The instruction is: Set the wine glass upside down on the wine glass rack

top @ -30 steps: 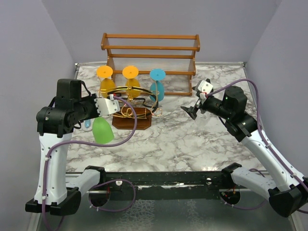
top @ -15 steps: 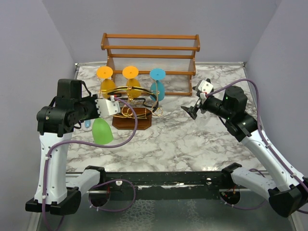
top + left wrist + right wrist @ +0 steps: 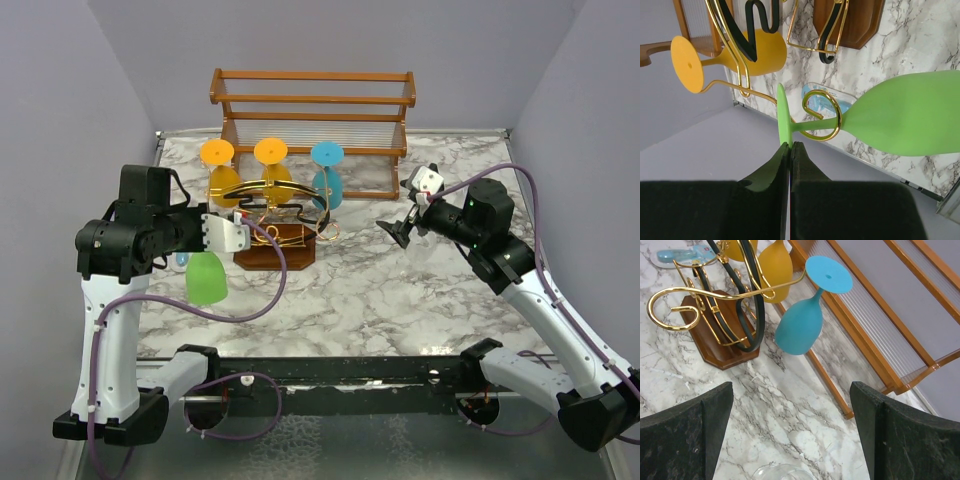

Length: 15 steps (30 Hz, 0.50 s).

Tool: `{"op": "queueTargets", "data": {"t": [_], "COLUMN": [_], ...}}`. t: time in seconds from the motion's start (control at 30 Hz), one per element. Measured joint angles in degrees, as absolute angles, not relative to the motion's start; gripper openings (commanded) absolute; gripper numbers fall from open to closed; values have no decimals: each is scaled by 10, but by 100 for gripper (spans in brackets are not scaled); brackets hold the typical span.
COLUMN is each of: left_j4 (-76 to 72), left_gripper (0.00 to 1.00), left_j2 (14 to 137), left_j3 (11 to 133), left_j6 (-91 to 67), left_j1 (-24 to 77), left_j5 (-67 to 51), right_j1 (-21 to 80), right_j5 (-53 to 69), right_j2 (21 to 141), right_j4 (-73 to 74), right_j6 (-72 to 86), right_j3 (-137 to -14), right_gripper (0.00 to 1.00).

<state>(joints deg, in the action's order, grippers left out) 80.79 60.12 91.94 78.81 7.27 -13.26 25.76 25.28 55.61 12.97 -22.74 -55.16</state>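
Green plastic wine glass [image 3: 206, 278] hangs upside down from the L claw [image 3: 790, 146], at the left end of the small gold-and-black wire rack [image 3: 275, 250] w/ a dark wood base. The claw is pinched tight on the edge of the glass's round foot. The foot sits right at the fingertips, and the stem and bowl reach away from the claw. The long way of the glass runs up and down, foot on top, open mouth facing down at the white marble counter [image 3: 380, 290]. In the L wrist view the thin stem sits inside a curled gold loop [image 3: 822, 116] of the rack. Two orange glasses [image 3: 217, 151] and one blue glass [image 3: 327, 155] hang there too. R claw [image 3: 790, 390] is spread wide, holding nothing, well apart from the rack.
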Motion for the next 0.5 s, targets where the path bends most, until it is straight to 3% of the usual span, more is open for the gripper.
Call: {"op": "queueTargets", "data": {"t": [0.5], "left_j4": [820], "left_gripper": [0], "left_j2": [600], "left_j3": [922], "left_j6": [859], "left_j1": [73], "left_j5": [-154], "right_j1": [254], "right_j5": [262], "right_j2": [556], "right_j4": [130], "right_j6": [-228], "right_j3": [-551], "right_gripper": [100]}}
